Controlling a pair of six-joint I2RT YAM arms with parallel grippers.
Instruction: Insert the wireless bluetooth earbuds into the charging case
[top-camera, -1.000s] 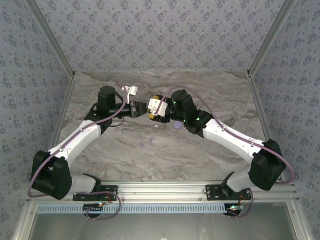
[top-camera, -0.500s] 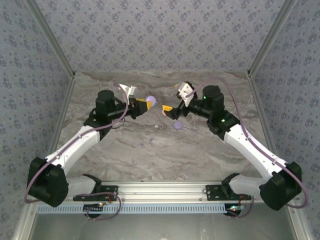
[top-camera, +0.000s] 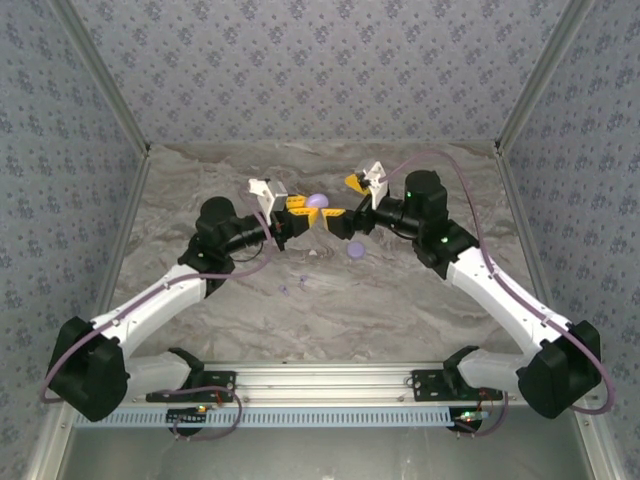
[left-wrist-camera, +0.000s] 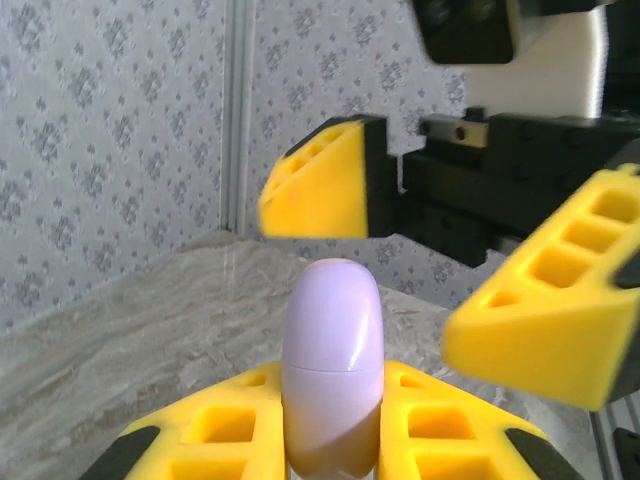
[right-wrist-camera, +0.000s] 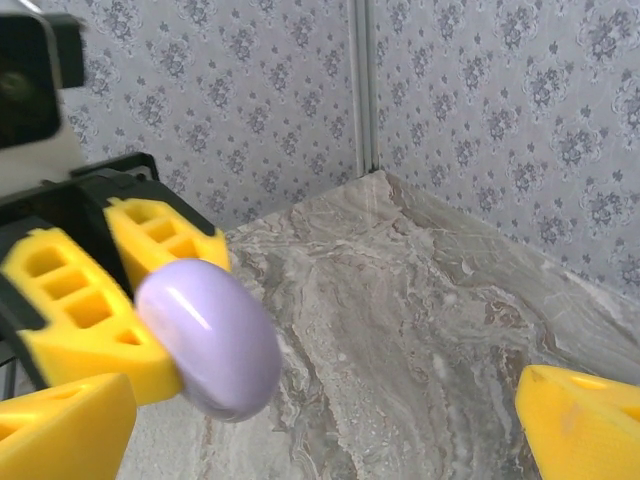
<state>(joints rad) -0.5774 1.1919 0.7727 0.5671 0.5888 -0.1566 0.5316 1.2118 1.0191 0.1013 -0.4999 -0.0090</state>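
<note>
Marbled tabletop under patterned walls: two tiny lilac earbuds (top-camera: 283, 291) lie on it, below the pincers and toward the arm bases, while a lilac disc (top-camera: 355, 250) rests nearer, just under the right gripper (top-camera: 345, 205). Held off the table, the lilac charging case (top-camera: 318, 203) is clamped between the left gripper (top-camera: 303, 210) fingers, its rounded end protruding. Facing it, the right gripper stands spread wide — gripping nothing.

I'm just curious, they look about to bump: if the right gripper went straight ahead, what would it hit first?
Most likely the lilac charging case, clamped in the left gripper just ahead. The right gripper is open, so its fingers may straddle it; depth is hard to judge.
</note>
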